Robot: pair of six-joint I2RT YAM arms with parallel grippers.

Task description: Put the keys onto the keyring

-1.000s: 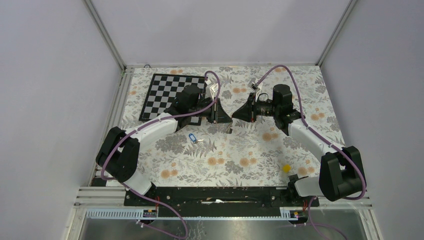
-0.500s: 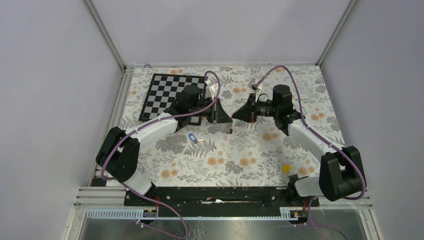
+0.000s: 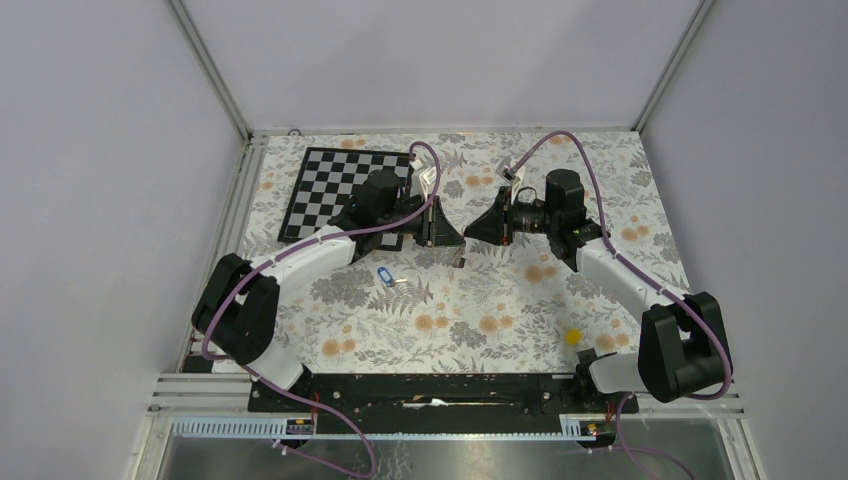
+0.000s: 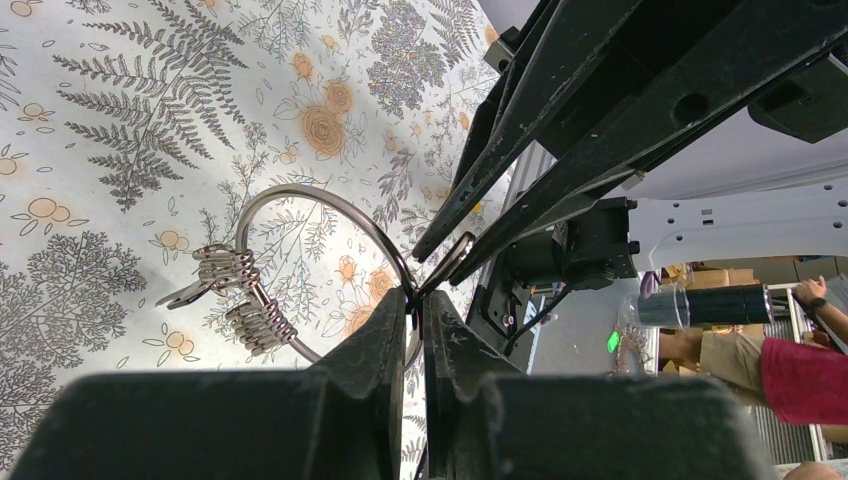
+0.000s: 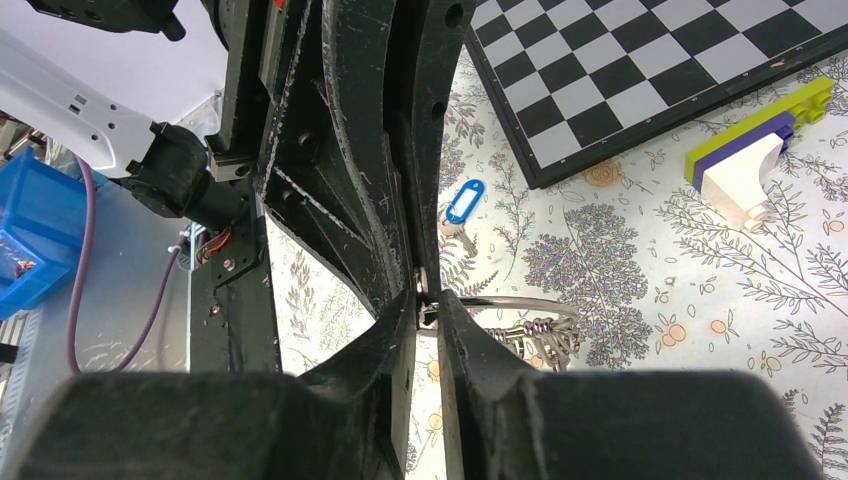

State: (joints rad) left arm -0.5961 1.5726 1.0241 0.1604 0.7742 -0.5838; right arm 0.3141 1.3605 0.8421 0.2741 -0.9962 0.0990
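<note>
Both arms meet tip to tip over the middle of the table (image 3: 520,300); the left gripper (image 4: 415,300) is clamped tight on the ring (image 4: 292,188), jaws all but touching with only the wire between them. The ring is held up off the table, its loop running away from those tips, with the fan (image 4: 245,300) of little metal pieces strung on its far side.

The right gripper (image 5: 425,305) comes in from the opposite side, jaws barely parted around a bit of the ring's own wire.

Here's the crux: the silver piece between the right fingers is part of the ring, right where the left jaws pinch it. From the right wrist the ring looks nearly edge-on, sweeping off to one side. So the right gripper should close on the ring next, then the left can let go; whether anything has caught in the ring's split, I can't tell.

The blue key (image 5: 462,200) lies flat on the table, well apart from the ring and nearer the left arm; it's not yet on.
</note>
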